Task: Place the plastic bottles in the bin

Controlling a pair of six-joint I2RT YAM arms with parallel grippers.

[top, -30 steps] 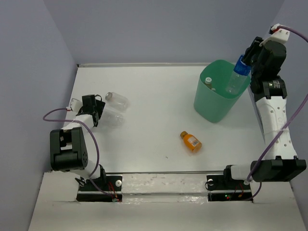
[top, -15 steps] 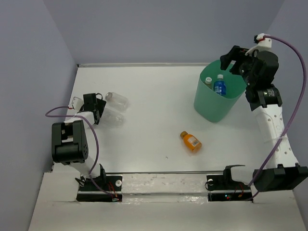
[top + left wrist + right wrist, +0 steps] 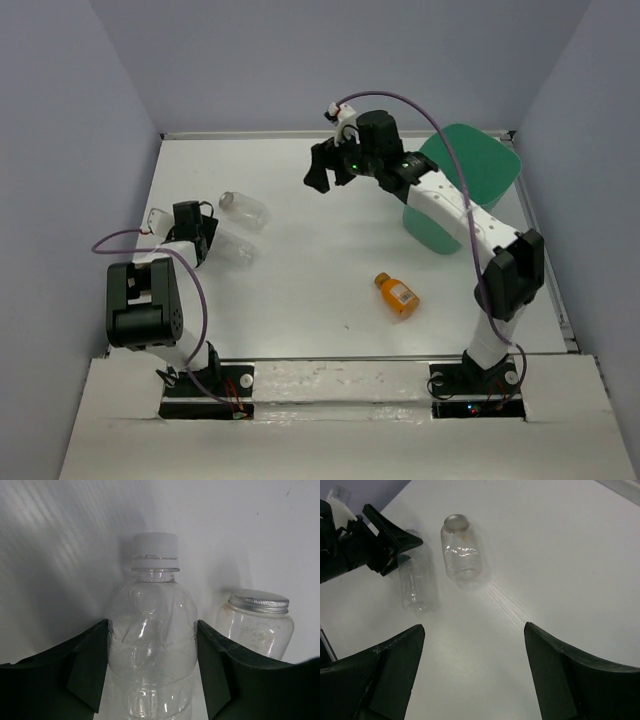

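White table (image 3: 300, 270) holds it all. I see the green bin (image 3: 485, 165) at the far right. My right gripper (image 3: 322, 172) hangs wide open over the far middle. My left gripper (image 3: 152, 650), on the left, squeezes a clear bottle (image 3: 152, 595). A silver-capped bottle (image 3: 243, 207) lies just beside it. A small orange bottle (image 3: 397, 293) lies near the middle.

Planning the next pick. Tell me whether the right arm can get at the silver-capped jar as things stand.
Probably yes. The right gripper hangs open facing the jar, with only table between. The left gripper, shut on the clear bottle beside it, may crowd the approach.
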